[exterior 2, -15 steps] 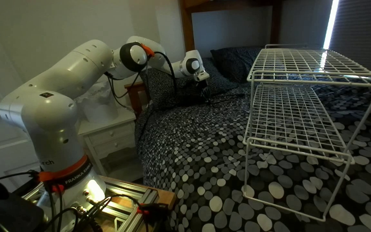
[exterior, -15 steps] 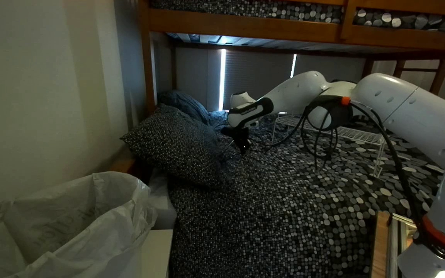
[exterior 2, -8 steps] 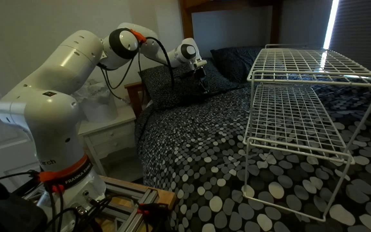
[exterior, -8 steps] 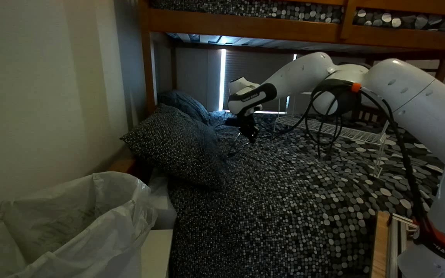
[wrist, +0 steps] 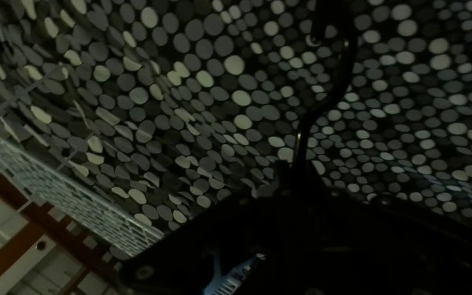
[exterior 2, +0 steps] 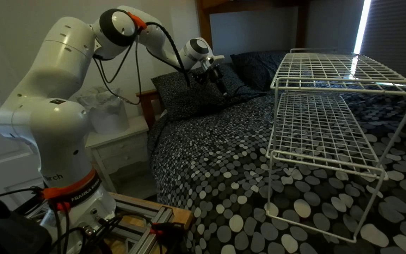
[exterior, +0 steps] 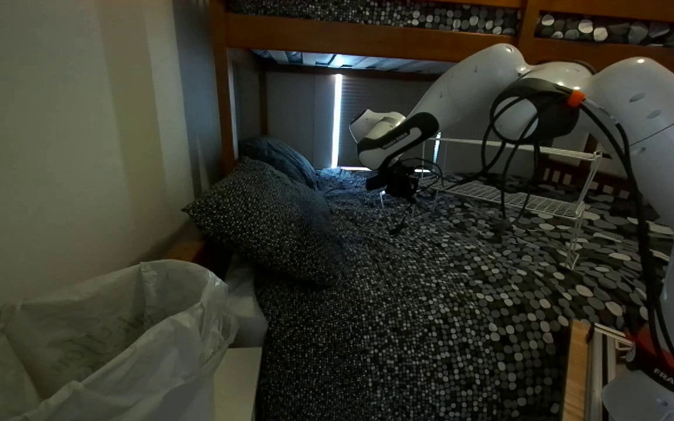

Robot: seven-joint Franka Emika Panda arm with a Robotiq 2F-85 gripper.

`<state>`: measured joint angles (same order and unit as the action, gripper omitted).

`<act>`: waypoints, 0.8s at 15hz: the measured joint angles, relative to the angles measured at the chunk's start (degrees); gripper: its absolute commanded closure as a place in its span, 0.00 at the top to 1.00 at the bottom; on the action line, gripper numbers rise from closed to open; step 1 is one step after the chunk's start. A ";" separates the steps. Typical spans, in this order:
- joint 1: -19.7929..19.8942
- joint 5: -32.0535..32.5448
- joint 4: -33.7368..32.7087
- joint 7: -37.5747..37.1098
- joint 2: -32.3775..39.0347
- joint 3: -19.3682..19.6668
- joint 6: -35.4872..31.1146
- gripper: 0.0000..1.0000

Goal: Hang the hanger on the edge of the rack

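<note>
Drawn narrow, the hand (wrist: 297, 180) holds the hanger (wrist: 302, 139), whose black hook (wrist: 349, 61) rises from it to the upper part of the wrist frame, right of centre. From left to right in an exterior view: the arm (exterior 2: 60, 60) fills the left side, raised higher than a second ago; the hand hangs at upper centre before a dark pillow (exterior 2: 189, 102), lifted a little and turned since then; the white rack (exterior 2: 347, 80) stands at the right, unmoved, apart from the hand. To my eye the pick is done and the carry has begun; hanging comes next, once the hook reaches the rack's edge.

Much is hard to read. The hook's top seems cut off by the wrist frame's upper edge; the hanger's lower part is lost in the blackness around the hand, so the exact grip cannot be checked. In both exterior views the hanger's outline melts into the dark dotted bedspread (exterior: 407, 304).
</note>
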<state>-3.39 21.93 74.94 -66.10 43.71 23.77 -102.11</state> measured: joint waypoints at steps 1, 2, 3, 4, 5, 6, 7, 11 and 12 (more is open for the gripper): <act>-0.01 1.88 2.13 2.02 -1.67 -0.39 1.04 0.02; 0.00 3.65 4.20 4.04 -3.31 -0.76 2.09 0.02; 0.02 5.29 6.16 6.01 -4.87 -1.09 3.02 0.02; 0.04 6.84 8.14 7.67 -6.40 -1.39 3.63 0.02; 0.06 8.40 10.24 9.00 -7.97 -1.63 3.85 0.02; 0.09 9.87 12.44 10.05 -9.58 -1.87 3.94 0.02; 0.15 11.27 14.68 10.89 -11.17 -2.11 4.08 0.02; 1.18 16.58 23.04 11.51 -16.93 -3.36 3.46 0.02; 1.76 17.58 25.00 11.50 -18.19 -3.74 2.40 0.02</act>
<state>-1.63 39.51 99.94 -54.60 25.52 20.03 -99.72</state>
